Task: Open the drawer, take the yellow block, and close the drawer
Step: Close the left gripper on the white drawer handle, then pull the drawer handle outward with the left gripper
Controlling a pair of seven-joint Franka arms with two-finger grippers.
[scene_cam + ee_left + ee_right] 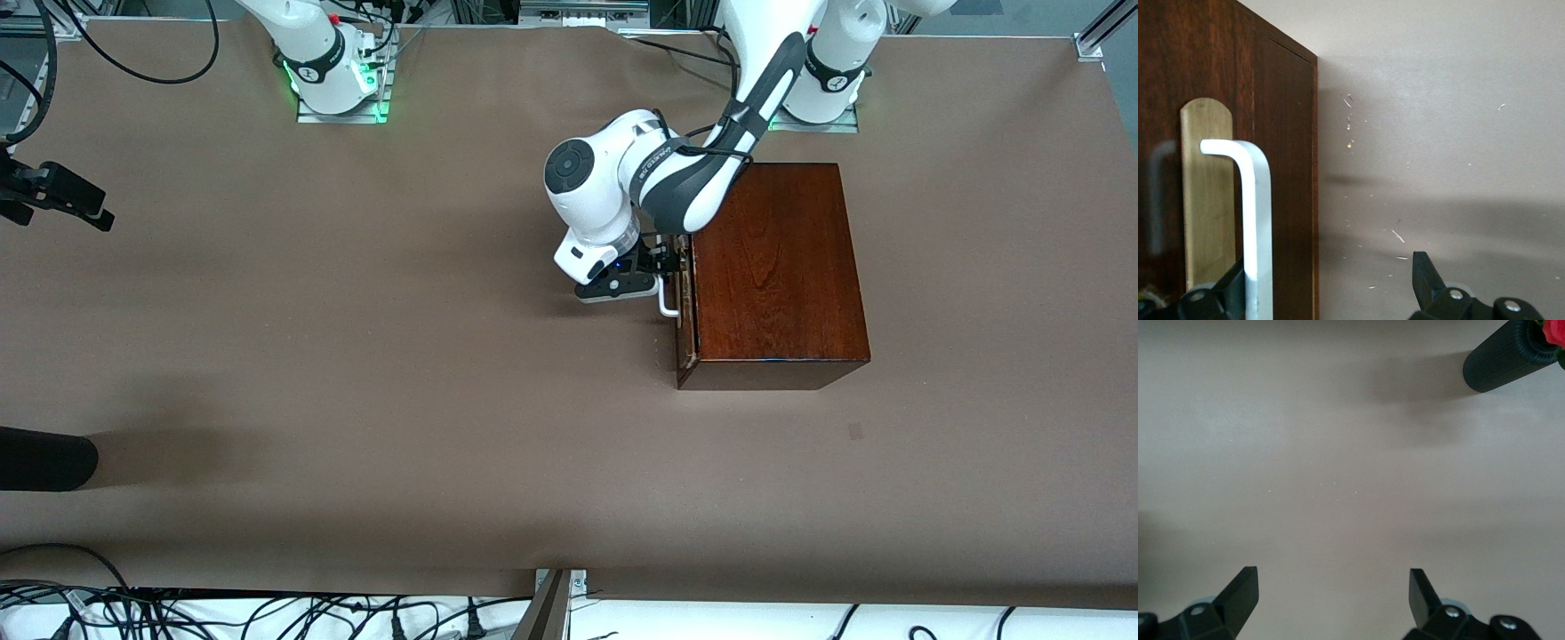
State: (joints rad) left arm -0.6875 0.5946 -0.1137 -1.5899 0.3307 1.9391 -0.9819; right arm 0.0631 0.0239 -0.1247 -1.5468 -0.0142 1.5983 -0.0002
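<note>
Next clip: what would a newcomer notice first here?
The glossy mahogany box at the left arm's end of the table, its drawer shut. The left tool sits open at the white handle, one finger beside the bar. The right tool waits open over bare table.

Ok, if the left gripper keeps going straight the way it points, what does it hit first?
Most likely the table top: the open left gripper points at it, one finger beside the white handle. Depth is unclear.
</note>
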